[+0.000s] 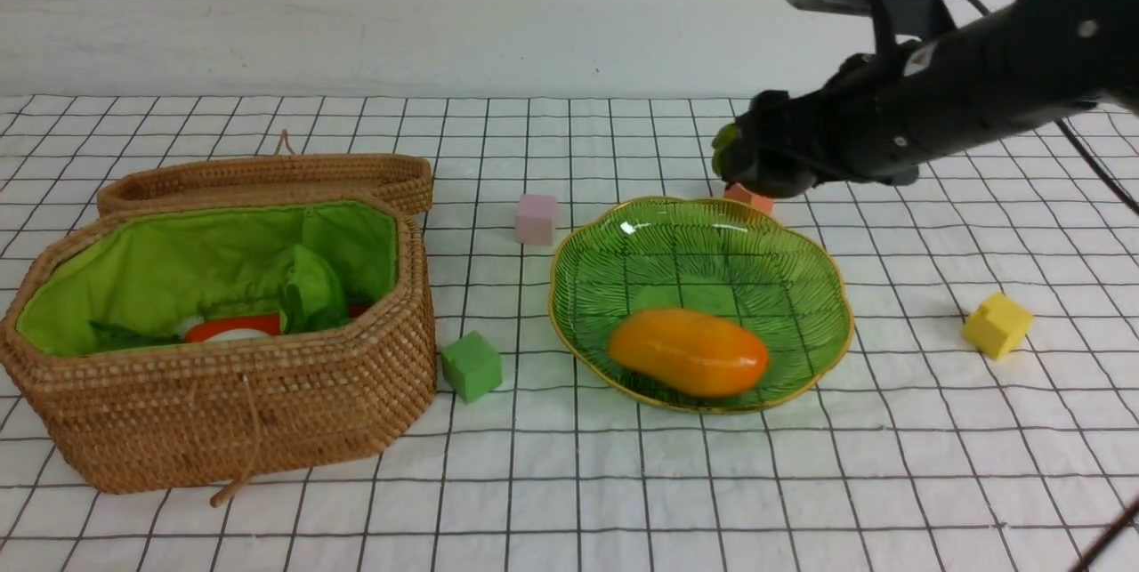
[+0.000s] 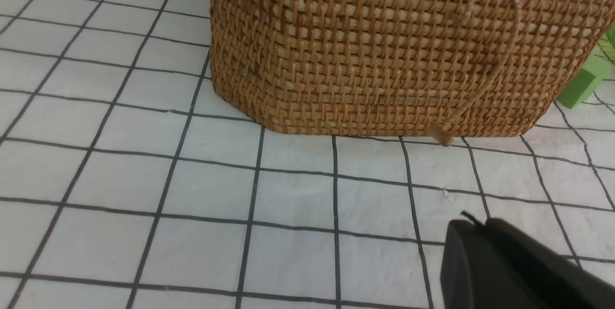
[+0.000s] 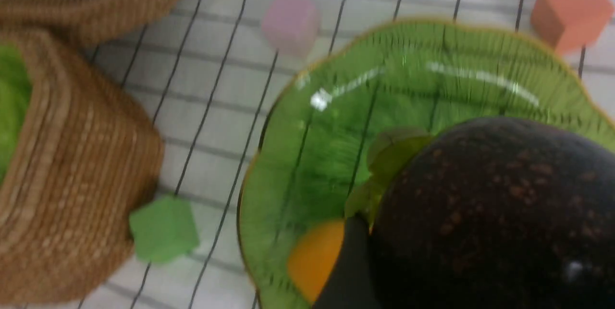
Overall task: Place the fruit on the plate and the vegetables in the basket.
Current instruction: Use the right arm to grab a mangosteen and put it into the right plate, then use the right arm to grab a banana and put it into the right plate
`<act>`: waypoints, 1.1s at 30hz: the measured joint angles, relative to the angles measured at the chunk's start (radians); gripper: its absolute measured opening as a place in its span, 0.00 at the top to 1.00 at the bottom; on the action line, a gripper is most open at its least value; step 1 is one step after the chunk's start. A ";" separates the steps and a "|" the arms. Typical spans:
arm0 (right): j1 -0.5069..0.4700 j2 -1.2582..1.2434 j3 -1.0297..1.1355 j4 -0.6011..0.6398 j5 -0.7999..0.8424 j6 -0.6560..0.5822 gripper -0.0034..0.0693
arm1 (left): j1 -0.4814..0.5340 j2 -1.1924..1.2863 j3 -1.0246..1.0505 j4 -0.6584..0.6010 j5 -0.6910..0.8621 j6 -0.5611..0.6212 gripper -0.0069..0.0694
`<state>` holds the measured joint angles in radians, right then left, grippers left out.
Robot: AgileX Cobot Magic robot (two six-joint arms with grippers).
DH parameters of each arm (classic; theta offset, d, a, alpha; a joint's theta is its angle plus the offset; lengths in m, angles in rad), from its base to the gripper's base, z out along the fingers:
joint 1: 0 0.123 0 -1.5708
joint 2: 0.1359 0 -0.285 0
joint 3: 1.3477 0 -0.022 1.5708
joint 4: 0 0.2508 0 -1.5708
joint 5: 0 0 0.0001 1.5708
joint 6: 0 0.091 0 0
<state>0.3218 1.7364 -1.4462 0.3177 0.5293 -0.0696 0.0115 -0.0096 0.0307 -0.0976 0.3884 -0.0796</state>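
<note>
Jaws of right gripper [image 1: 740,159] clamp mangosteen [image 3: 495,213] above plate [image 1: 787,283]

Rough woven rattan basket [image 1: 222,412], glossy ribbed glass plate [image 1: 712,243], shiny plastic mango [image 1: 690,351].

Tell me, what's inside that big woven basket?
In the basket, against its green lining, show an orange-red object, something white and dark green leaves. The front wall hides their lower parts and the basket floor.
</note>
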 joint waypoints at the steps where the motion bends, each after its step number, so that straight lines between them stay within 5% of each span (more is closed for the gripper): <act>1: 0.000 0.080 -0.047 -0.005 -0.030 0.012 0.13 | 0.000 0.000 0.000 0.000 0.000 0.000 0.88; 10: -0.042 0.413 -0.267 -0.004 0.102 0.123 0.08 | 0.000 0.000 0.000 0.000 0.000 0.000 0.88; 14: -0.059 0.404 -0.290 -0.004 0.191 0.123 0.02 | 0.000 0.000 0.000 0.000 0.001 0.000 0.88; 23: -0.109 0.224 -0.290 -0.096 0.482 0.116 0.08 | 0.000 0.000 0.000 0.000 0.002 0.000 0.88; 29: -0.108 -0.058 -0.053 -0.126 0.596 0.035 0.10 | 0.000 0.000 0.000 0.000 0.003 0.000 0.88; 33: -0.044 -0.232 0.226 -0.127 0.629 -0.177 0.13 | 0.000 0.000 0.000 0.000 0.003 0.000 0.88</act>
<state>0.2779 1.5043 -1.2205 0.1904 1.1587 -0.2467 0.0115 -0.0096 0.0307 -0.0976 0.3914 -0.0796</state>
